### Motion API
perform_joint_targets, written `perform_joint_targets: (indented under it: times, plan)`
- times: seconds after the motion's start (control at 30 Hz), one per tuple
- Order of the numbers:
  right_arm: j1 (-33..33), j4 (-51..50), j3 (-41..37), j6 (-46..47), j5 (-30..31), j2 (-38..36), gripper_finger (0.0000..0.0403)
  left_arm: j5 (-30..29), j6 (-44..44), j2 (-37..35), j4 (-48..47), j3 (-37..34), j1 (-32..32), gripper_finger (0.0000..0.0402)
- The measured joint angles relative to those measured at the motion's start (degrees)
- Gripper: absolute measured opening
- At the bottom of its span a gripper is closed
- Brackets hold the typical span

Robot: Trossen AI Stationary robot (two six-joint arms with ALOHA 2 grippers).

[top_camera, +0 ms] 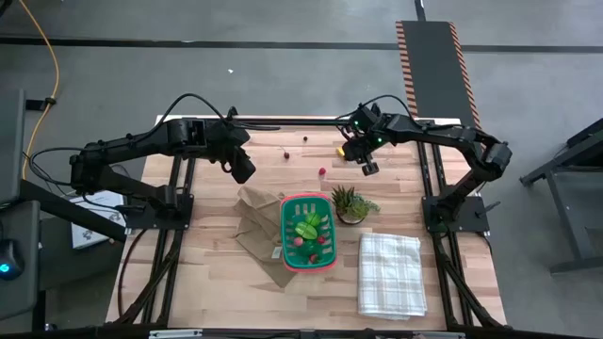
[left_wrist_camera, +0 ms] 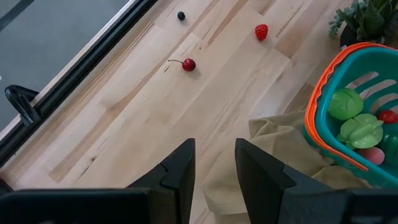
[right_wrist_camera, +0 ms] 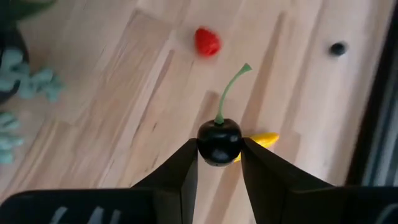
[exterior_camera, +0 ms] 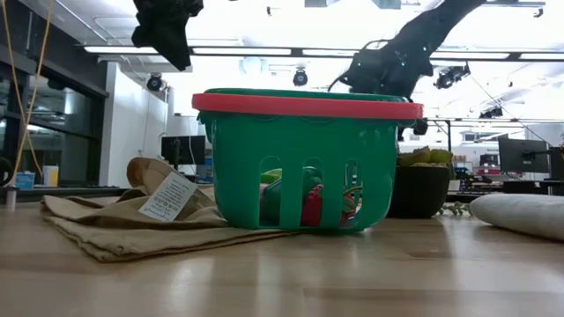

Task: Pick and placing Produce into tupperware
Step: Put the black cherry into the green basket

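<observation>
The pale wooden worktop (top_camera: 217, 273) stood on grey floor — the right end effector (right_wrist_camera: 219, 163) gripped a dark cherry (right_wrist_camera: 219, 142), above the yellow piece (right_wrist_camera: 261, 139); the left end effector (left_wrist_camera: 213, 163) hung empty, slightly parted.

Two dark arms, two grippers: left gripper (left_wrist_camera: 211, 171), right gripper (right_wrist_camera: 217, 165), two fingers each.

One teal tupperware (top_camera: 285, 229) with an orange rim. Inside it, as far as countable: two green leafy pieces (left_wrist_camera: 346, 103), one red piece (left_wrist_camera: 387, 116), one pink piece (left_wrist_camera: 371, 155); others too hidden to count.

Loose on the worktop (top_camera: 207, 282), four pieces of produce: one red cherry (left_wrist_camera: 188, 64) with a stem, one dark berry (left_wrist_camera: 181, 15), one raspberry (left_wrist_camera: 261, 32), one yellow piece (right_wrist_camera: 264, 139).

One dark cherry (right_wrist_camera: 219, 142), green-stemmed, between the right fingers.

One brown cloth. One white checked cloth (top_camera: 390, 273). One potted plant (top_camera: 350, 202).
</observation>
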Motion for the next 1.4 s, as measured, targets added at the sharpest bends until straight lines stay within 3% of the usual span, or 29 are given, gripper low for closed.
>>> perform_joint_targets:
  times: [0.3,0.9,1.03,1.4]
  plan:
    - [2.01,-2.91,6.59,2.87,-3.44,0.0,0.01,0.02,0.28,0.0,0.0,0.0,-0.02,0.0101]
    - [15.29,-3.14,14.56,8.43,-7.22,-0.02,0.01,0.6,0.28,0.0,0.0,0.0,-0.02,0.0101]
    - [18.73,-3.06,14.86,11.66,-7.39,-0.02,0.01,3.46,1.22,0.0,0.0,0.0,0.0,0.0101]
    - [29.1,1.11,14.86,27.8,-7.33,-0.02,0.01,21.11,7.89,0.0,0.0,0.0,-0.02,0.0101]
